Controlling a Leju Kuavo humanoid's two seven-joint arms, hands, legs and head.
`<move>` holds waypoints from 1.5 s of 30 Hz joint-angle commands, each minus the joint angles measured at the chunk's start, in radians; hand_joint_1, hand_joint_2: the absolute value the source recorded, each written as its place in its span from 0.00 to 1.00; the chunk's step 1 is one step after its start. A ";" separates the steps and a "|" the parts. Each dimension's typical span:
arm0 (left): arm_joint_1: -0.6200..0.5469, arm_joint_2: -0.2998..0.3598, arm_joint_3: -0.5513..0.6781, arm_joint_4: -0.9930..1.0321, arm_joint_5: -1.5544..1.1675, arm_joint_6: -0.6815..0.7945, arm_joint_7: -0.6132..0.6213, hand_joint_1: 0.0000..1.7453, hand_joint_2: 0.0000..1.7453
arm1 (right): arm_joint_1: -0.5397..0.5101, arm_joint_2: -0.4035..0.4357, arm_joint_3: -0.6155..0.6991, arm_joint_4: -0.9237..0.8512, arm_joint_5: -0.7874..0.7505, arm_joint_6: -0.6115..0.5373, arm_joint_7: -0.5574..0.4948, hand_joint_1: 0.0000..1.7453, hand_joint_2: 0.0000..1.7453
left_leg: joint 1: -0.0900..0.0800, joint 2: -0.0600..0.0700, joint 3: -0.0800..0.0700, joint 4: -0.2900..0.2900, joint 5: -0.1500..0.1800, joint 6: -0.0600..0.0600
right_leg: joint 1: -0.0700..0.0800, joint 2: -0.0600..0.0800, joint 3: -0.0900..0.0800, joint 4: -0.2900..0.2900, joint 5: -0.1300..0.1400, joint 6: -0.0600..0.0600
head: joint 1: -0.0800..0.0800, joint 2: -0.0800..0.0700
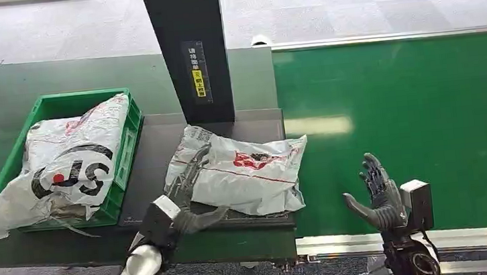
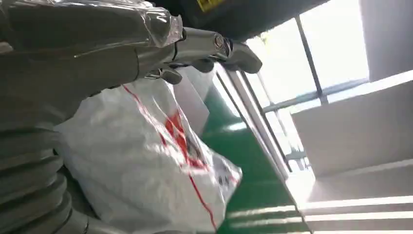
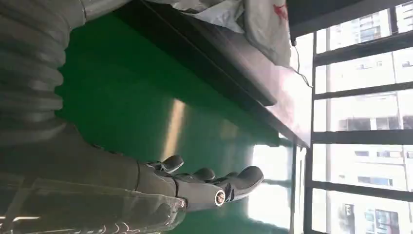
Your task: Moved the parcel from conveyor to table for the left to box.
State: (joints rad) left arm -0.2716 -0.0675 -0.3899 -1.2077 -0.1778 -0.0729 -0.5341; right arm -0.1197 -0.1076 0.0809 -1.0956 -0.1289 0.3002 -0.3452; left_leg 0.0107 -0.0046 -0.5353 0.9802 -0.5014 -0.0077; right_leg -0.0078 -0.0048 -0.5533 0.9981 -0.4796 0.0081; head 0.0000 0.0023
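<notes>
White plastic parcel on desk: judged light, soft, slippery. Left hand fingers lie open over its near-left edge, not gripping. Right hand spread, empty.

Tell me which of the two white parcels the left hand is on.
The one with red print on the dark table, beside the conveyor. The left hand lies on its near-left edge. The other, with big black lettering, sits in the green crate.
</notes>
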 commanded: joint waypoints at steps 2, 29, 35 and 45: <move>-0.193 -0.033 -0.237 0.194 -0.429 0.168 0.146 0.00 1.00 | -0.014 0.036 -0.012 -0.007 0.095 -0.039 -0.065 0.00 1.00 | 0.000 -0.003 -0.001 0.000 0.001 0.000 | 0.000 -0.003 -0.001 0.000 0.000 -0.001 | -0.001 0.000; -0.347 -0.148 -0.139 0.667 -0.776 0.176 0.523 1.00 1.00 | 0.020 0.150 -0.065 -0.159 0.185 0.012 -0.110 0.00 1.00 | -0.001 0.002 0.005 -0.002 0.002 0.000 | 0.000 0.002 0.004 -0.002 0.002 -0.001 | 0.000 0.000; -0.313 -0.149 -0.071 0.608 -0.717 0.160 0.493 1.00 1.00 | 0.019 0.150 -0.084 -0.119 0.089 0.103 -0.087 0.00 1.00 | -0.001 0.003 0.006 -0.002 0.002 0.000 | 0.000 0.003 0.006 -0.002 0.003 0.000 | 0.000 0.000; -0.259 -0.108 -0.031 0.439 -0.686 0.297 0.353 1.00 1.00 | -0.015 0.132 -0.077 -0.082 0.013 0.113 -0.076 0.00 1.00 | 0.000 0.005 0.007 -0.002 0.002 0.000 | 0.000 0.004 0.006 -0.002 0.003 -0.001 | -0.001 0.000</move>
State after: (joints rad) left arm -0.5837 -0.2197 -0.4731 -0.6846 -0.8939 0.1716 -0.1182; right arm -0.1006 0.0275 0.0199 -1.2372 -0.0911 0.4181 -0.4314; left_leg 0.0108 -0.0041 -0.5282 0.9800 -0.5012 -0.0076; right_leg -0.0077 -0.0044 -0.5457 0.9982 -0.4790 0.0080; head -0.0008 0.0023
